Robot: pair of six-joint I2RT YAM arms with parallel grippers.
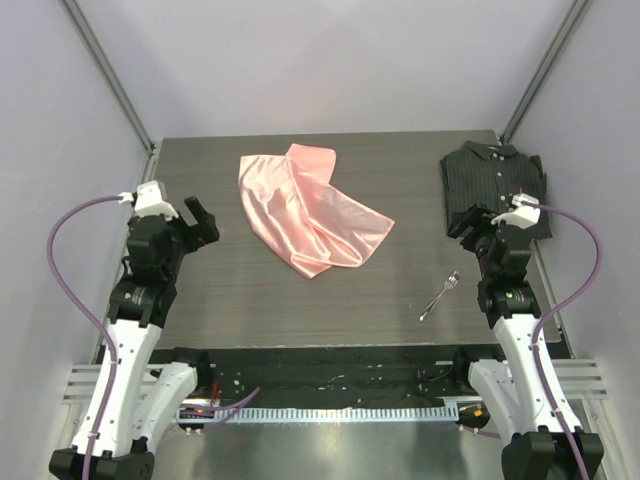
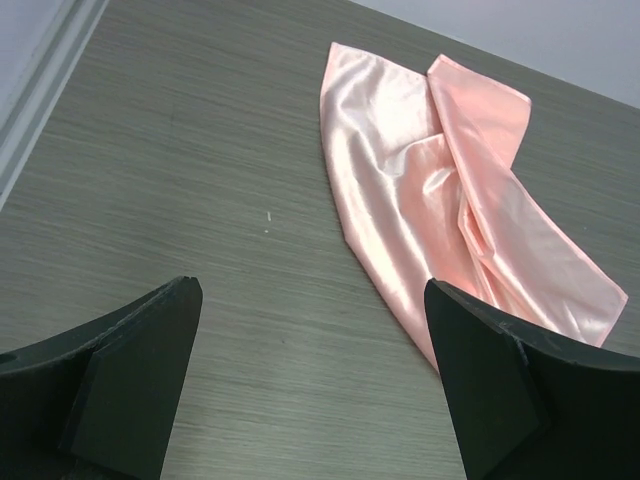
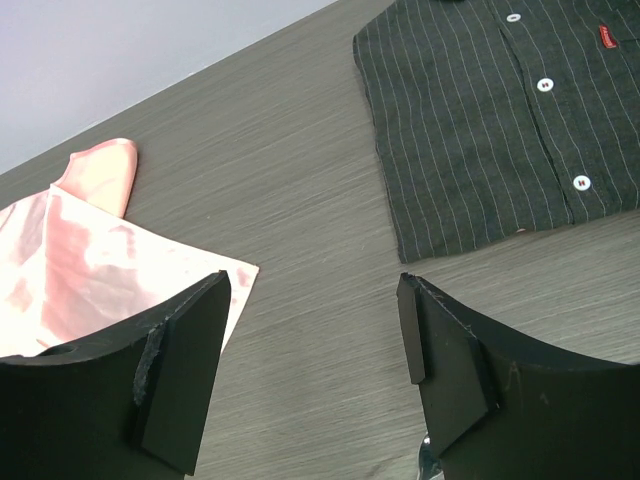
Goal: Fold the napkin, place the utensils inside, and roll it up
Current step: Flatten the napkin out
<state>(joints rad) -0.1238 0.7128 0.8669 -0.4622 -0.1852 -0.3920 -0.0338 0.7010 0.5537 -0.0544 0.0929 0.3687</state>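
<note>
The salmon-pink satin napkin (image 1: 308,208) lies crumpled and partly doubled over at the middle back of the table; it also shows in the left wrist view as the napkin (image 2: 450,200) and at the left of the right wrist view (image 3: 70,270). A small silver fork (image 1: 440,294) lies on the table right of centre, near the front. My left gripper (image 1: 196,226) hovers open to the left of the napkin, with nothing between its fingers (image 2: 150,370). My right gripper (image 1: 471,227) is open above the table, behind the fork, empty.
A dark pinstriped folded shirt (image 1: 494,186) lies at the back right corner, close beside the right gripper, and fills the upper right of the right wrist view as the shirt (image 3: 500,120). Grey walls and metal rails border the table (image 1: 220,290).
</note>
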